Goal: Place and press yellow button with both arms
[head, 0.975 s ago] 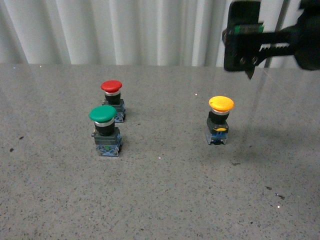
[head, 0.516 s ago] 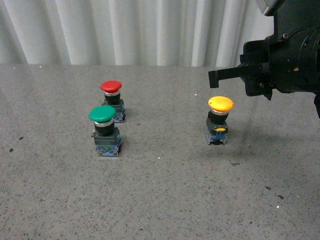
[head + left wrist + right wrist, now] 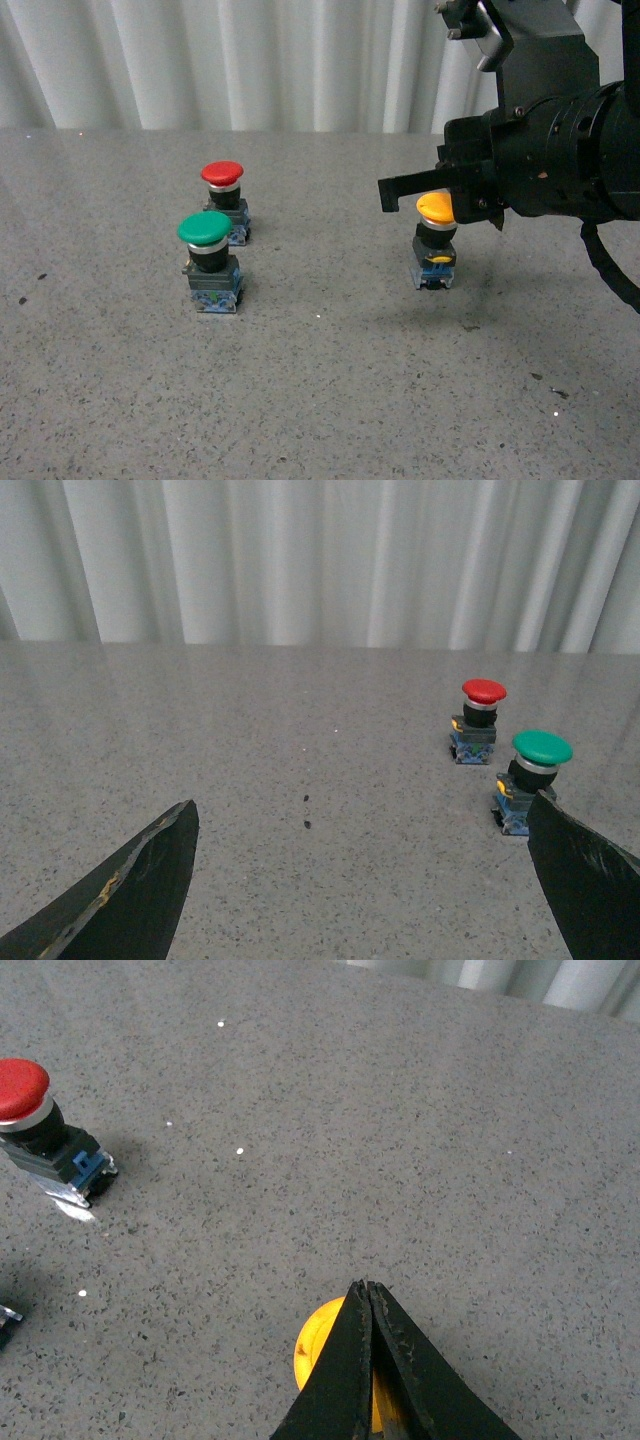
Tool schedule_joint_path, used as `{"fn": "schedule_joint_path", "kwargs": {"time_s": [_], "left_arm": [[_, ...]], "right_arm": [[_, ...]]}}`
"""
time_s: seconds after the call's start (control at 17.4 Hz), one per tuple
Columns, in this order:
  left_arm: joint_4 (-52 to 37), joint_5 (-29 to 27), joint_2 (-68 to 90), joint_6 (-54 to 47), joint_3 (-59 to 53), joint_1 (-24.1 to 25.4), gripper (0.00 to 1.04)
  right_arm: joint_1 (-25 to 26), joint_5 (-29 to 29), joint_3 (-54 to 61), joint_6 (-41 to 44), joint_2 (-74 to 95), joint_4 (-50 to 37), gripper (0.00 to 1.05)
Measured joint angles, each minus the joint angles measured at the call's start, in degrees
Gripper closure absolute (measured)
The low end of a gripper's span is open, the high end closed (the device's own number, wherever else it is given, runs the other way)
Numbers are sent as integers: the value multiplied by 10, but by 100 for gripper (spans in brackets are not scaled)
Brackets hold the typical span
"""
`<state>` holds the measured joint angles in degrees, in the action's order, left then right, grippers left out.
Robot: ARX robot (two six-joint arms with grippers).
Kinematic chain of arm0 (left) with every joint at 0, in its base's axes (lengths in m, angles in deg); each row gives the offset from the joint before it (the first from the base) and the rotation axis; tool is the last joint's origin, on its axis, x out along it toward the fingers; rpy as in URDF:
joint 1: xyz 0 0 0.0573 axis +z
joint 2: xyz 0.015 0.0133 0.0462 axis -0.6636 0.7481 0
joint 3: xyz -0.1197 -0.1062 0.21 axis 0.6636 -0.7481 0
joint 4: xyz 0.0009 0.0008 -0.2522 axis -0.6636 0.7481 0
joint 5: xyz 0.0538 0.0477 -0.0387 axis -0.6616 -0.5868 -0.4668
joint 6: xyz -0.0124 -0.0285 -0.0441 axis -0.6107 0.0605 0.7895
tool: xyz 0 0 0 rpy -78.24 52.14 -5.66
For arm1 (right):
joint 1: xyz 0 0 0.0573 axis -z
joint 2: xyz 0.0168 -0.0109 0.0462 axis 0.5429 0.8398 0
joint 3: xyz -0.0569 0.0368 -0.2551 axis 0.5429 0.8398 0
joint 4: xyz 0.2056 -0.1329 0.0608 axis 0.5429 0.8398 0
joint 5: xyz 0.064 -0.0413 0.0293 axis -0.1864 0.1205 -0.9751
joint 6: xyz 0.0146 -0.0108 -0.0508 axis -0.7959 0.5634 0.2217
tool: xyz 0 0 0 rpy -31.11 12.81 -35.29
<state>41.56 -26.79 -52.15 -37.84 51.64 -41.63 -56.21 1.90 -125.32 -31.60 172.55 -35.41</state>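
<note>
The yellow button [image 3: 435, 240] stands upright on the grey table, right of centre in the front view. My right gripper [image 3: 388, 191] is shut; its black fingers reach leftward just above the yellow cap, and the arm housing hides the cap's right edge. In the right wrist view the shut fingertips [image 3: 363, 1290] lie over the yellow cap [image 3: 318, 1345]; whether they touch it I cannot tell. My left gripper [image 3: 360, 880] is open and empty, low over bare table, with no yellow button in its view.
A red-capped button [image 3: 223, 195] and a green-capped button [image 3: 208, 258] stand together at the left of the table [image 3: 320, 400]. They also show in the left wrist view, red [image 3: 480, 720] and green [image 3: 530, 775]. A white curtain [image 3: 250, 60] hangs behind.
My right arm has come down and moved left, from high above the table's far right to just over the yellow button's cap. The buttons have not moved.
</note>
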Motion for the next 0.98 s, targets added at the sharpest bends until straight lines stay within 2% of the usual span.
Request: {"fn": "schedule_joint_path", "kwargs": {"time_s": [0.75, 0.98], "left_arm": [[0, 0, 0, 0, 0, 0, 7], [0, 0, 0, 0, 0, 0, 7]], "right_arm": [[5, 6, -10, 8, 30, 40, 103], [5, -1, -4, 7, 28, 17, 103]]}}
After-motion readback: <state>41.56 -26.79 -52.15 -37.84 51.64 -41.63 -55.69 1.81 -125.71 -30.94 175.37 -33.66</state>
